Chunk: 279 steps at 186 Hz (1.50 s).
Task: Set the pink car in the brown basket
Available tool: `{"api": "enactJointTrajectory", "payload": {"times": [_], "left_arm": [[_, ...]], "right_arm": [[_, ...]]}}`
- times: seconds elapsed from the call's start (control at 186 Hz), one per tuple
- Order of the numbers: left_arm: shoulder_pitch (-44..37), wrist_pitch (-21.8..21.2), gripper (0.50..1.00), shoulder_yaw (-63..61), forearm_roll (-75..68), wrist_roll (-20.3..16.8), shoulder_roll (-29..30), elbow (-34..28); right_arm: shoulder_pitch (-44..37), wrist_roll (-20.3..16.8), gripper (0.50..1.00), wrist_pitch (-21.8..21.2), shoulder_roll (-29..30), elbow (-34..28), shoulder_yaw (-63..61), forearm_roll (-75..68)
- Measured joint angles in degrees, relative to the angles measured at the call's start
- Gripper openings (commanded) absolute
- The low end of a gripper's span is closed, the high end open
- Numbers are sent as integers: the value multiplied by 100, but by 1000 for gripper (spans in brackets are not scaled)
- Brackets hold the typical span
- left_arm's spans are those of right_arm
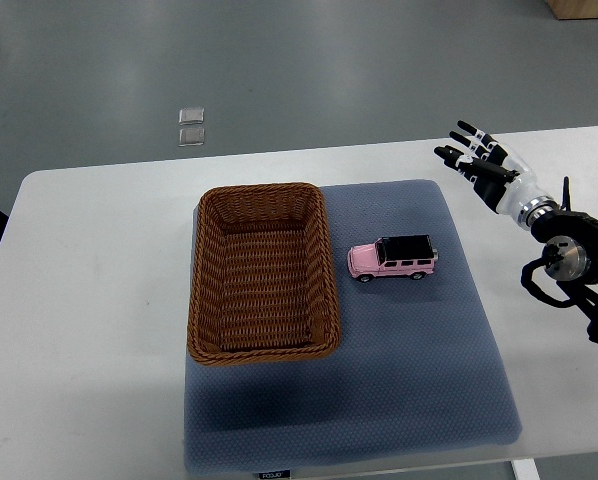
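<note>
Left of the right hand's fingers (469,150) (spread) sits pink car (393,258).

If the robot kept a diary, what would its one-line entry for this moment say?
right hand: open, holding nothing, over table's far right | pink car: on gray mat, right of basket | brown basket: empty | left hand: not in view

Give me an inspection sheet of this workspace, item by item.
Surface: white table with a blue-grey mat.
Job's things: pink car on its wheels on the mat, right of the brown basket; basket holds nothing.
Clutter: nothing seen on the table.
Robot hands: right robot hand open, over the table's far right corner, apart from the car; left not in view.
Cables: nothing seen.
Surroundings: grey floor, two small clear squares on it.
</note>
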State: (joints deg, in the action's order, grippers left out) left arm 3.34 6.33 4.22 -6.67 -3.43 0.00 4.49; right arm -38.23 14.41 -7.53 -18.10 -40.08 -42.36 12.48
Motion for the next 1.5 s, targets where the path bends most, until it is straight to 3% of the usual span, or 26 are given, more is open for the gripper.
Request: {"api": "enactJointTrajectory", "payload": {"times": [0.958,1.501], "left_arm": [[0,0,1000,1,-1,9,0,-1],[0,0,1000,0,-1,9,0,-1]], "right_arm": [[-10,17,915,-189,-78,-9,128,132],[-145,81,913,-554,-466,-312,129,1820]]}}
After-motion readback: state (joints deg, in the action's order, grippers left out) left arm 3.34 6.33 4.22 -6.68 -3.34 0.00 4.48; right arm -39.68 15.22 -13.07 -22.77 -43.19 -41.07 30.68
